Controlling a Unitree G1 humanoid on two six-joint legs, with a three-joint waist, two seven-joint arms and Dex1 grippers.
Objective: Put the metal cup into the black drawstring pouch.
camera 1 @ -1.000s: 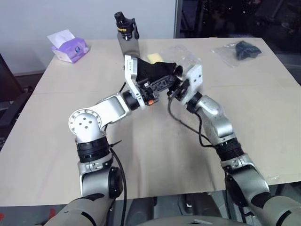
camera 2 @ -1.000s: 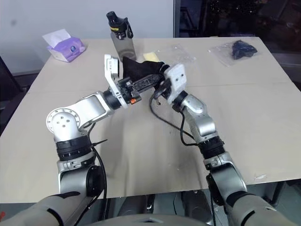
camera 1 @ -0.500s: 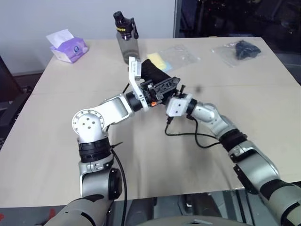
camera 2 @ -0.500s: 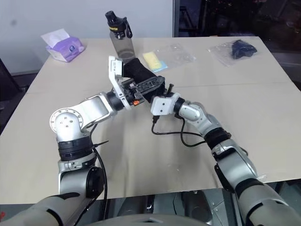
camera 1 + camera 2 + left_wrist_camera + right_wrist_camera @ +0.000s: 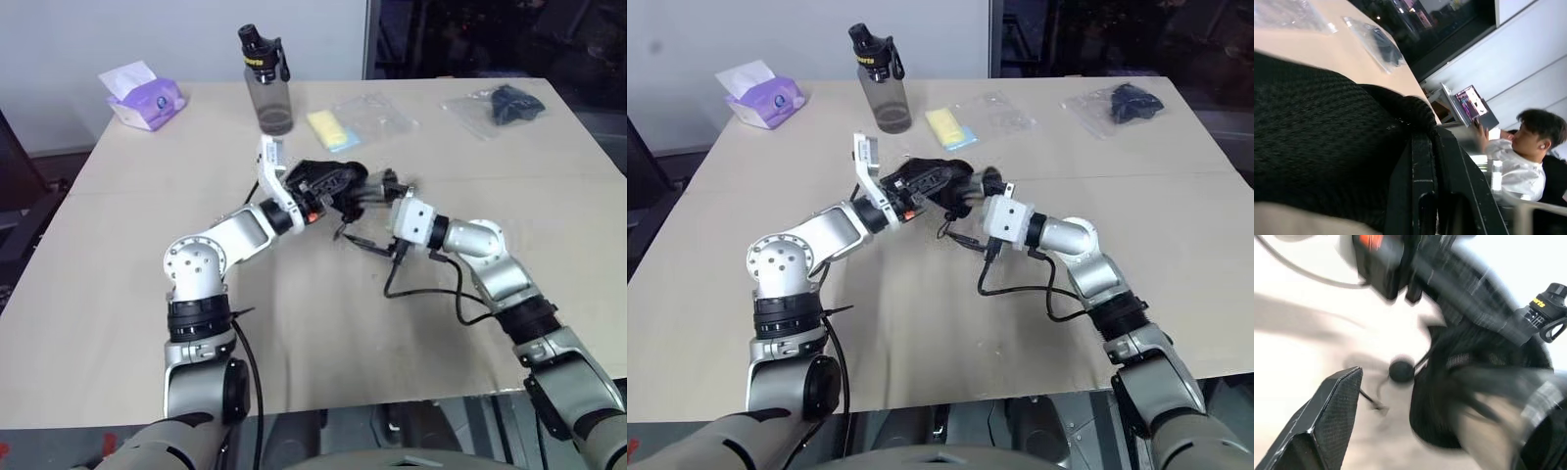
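While it hangs mid-table, the small soft matte black fabric drawstring pouch [image 5: 328, 178] looks knitted and bunched | left gripper [image 5: 345, 189] clamped tight on it | right gripper [image 5: 377, 220] just beside it, fingers spread wide, holding nothing

Office/lab: person [image 5: 1528, 147] w/ laptop [image 5: 1469, 104].

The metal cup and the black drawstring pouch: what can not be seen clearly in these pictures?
- Metal cup: in the eye views I cannot tell how far it sits inside the black drawstring pouch; it shows blurred, sticking out of the pouch's mouth between the hands.
- Pouch mouth: the right wrist view is blurred by motion.
- Pouch in the left wrist view: cut off by the picture's edges, behind the left hand.
- Dark item in the clear plastic bag: too small to identify.
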